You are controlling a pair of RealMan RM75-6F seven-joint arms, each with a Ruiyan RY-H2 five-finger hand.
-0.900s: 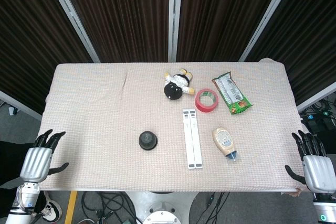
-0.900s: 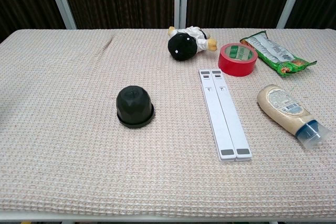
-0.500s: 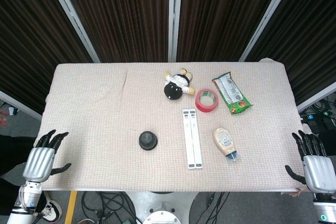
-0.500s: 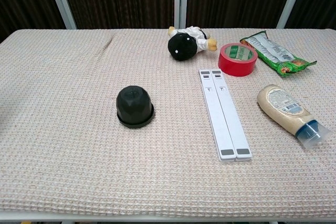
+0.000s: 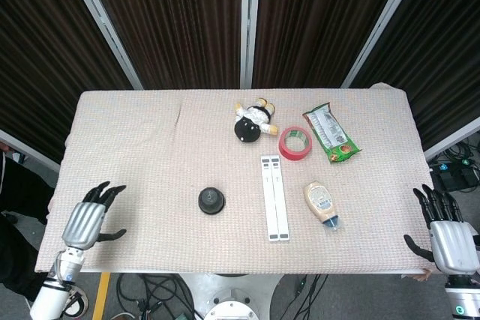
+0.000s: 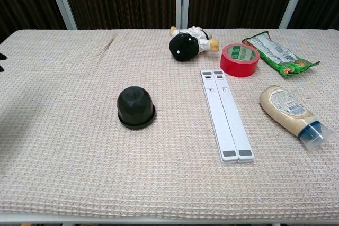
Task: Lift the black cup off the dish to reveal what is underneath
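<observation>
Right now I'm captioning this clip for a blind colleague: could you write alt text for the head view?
A black cup sits upside down on a dish on a beige table, untouched, with the left hand open over the table's left edge and the right hand open off its right corner. Beyond lie a plush toy, red tape, green snack bag, white strips and a sauce bottle.

The black cup (image 5: 211, 199) sits upside down on a dark dish (image 5: 211, 209) on the table (image 5: 135, 148), left of centre. The left robot hand (image 5: 88, 219) hovers over the table's near left corner, fingers spread and holding nothing. The right robot hand (image 5: 444, 234) is off the near right corner, fingers apart. Further right lie a white folded stand (image 5: 274, 197), a sauce bottle (image 5: 322, 204), red tape (image 5: 296, 144), a green snack packet (image 5: 330, 133) and a plush toy (image 5: 253, 120).
</observation>
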